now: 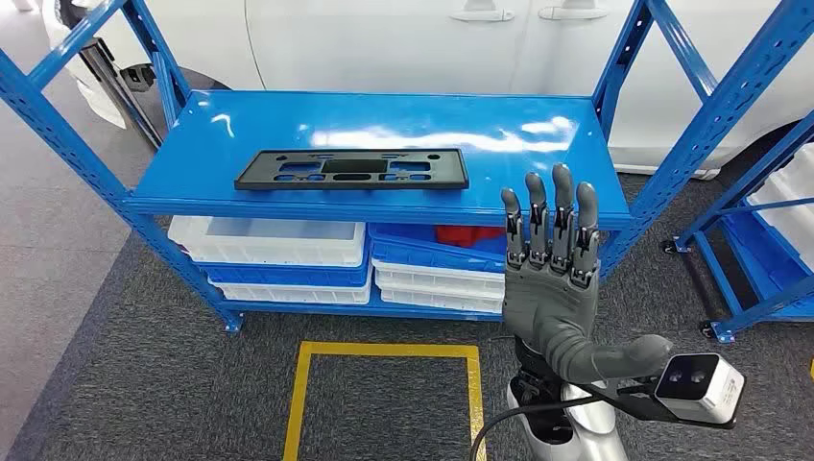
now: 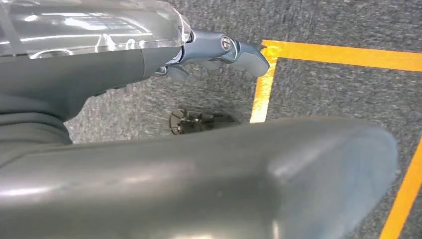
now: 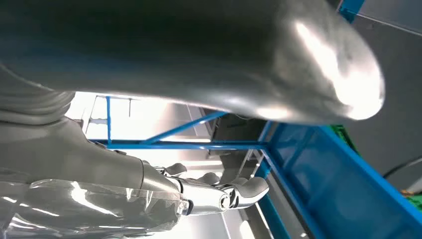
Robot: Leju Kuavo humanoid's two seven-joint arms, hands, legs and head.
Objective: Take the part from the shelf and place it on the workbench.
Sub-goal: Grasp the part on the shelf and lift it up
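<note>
Raised before the shelf with right hand flat, fingers straight and holding nothing — likely readied for the black part, untouched on top.

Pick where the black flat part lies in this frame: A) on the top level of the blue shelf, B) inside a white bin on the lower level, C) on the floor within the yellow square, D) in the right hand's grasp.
A: the black part lies flat on the top level of the blue shelf, while the right hand is raised in front of the shelf, fingers straight, holding nothing.
</note>
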